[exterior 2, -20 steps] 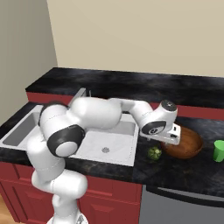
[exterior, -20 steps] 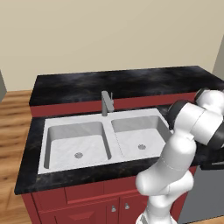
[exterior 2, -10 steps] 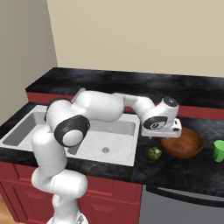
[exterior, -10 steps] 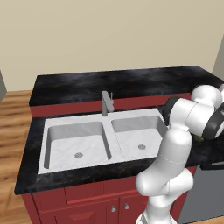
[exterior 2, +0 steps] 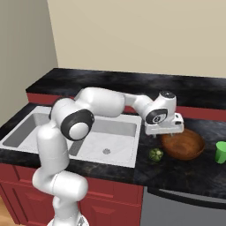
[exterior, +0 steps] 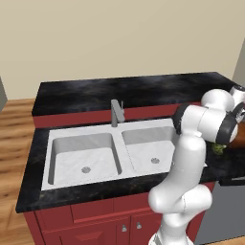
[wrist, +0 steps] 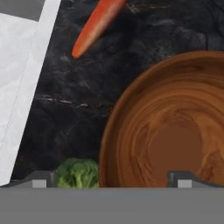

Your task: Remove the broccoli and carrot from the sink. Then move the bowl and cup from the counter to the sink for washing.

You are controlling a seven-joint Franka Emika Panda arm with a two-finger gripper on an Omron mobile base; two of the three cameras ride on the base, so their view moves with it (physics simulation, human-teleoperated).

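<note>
The end effector hangs just above the left rim of the bowl, its jaws spread fully wide with nothing between them. The bowl rests on the dark surface right of the sink, with the broccoli just beside its near-left edge and the cup further right; in the hand view the carrot lies on the surface between bowl and sink. Both basins hold nothing.
</note>
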